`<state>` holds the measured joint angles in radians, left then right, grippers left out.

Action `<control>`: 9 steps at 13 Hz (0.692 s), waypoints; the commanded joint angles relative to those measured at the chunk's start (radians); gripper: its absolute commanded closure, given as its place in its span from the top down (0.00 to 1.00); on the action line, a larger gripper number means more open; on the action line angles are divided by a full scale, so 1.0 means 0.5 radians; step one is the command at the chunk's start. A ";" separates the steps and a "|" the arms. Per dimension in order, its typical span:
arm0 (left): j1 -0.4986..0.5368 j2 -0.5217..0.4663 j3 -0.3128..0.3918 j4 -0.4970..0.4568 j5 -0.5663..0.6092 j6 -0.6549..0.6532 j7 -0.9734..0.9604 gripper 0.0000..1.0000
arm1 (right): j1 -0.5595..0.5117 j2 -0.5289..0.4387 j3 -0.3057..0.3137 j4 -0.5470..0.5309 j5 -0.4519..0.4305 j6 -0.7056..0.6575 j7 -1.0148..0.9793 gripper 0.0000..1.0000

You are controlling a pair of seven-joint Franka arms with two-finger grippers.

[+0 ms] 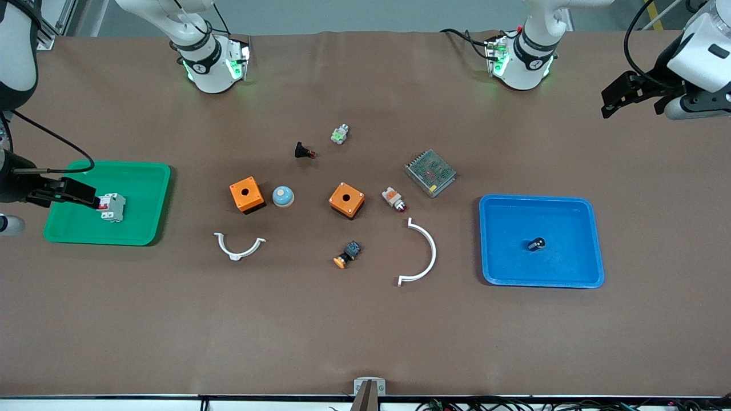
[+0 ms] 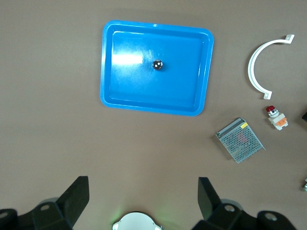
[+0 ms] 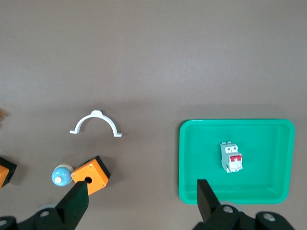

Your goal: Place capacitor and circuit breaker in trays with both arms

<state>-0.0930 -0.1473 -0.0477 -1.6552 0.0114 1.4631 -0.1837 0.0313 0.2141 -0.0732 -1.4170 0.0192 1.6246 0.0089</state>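
Observation:
The circuit breaker [image 1: 112, 207], a light-grey block with red toggles, lies in the green tray [image 1: 143, 171]; it also shows in the right wrist view [image 3: 231, 156]. The capacitor [image 1: 535, 244], a tiny black cylinder with a shiny top, lies in the blue tray [image 1: 497, 274] and shows in the left wrist view [image 2: 158, 65]. My right gripper [image 1: 88, 197] is open and empty, raised high by the green tray [image 3: 192, 191]. My left gripper [image 1: 614, 103] is open and empty, raised high at the left arm's end of the table, near the blue tray [image 2: 108, 96].
Between the trays lie two orange boxes [image 1: 246, 194] [image 1: 346, 200], a blue dome button [image 1: 282, 196], two white curved clips [image 1: 239, 245] [image 1: 421, 253], a mesh-covered metal box [image 1: 430, 172], a white-and-orange part [image 1: 394, 199], an orange-capped black button [image 1: 348, 254] and a black red-tipped part [image 1: 304, 151].

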 commanded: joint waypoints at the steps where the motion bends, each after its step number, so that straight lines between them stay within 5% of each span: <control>1: 0.020 -0.049 -0.043 -0.031 -0.001 0.028 0.036 1.00 | -0.044 -0.244 0.048 -0.350 -0.005 0.150 -0.015 1.00; 9: 0.027 -0.009 -0.030 0.031 -0.020 0.025 0.039 1.00 | -0.044 -0.269 0.051 -0.216 -0.002 -0.083 -0.088 1.00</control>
<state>-0.0891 -0.1492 -0.0609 -1.6515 0.0114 1.4705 -0.1837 0.0279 0.0908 -0.0661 -1.5220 0.0192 1.5966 -0.0149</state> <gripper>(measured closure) 0.000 0.000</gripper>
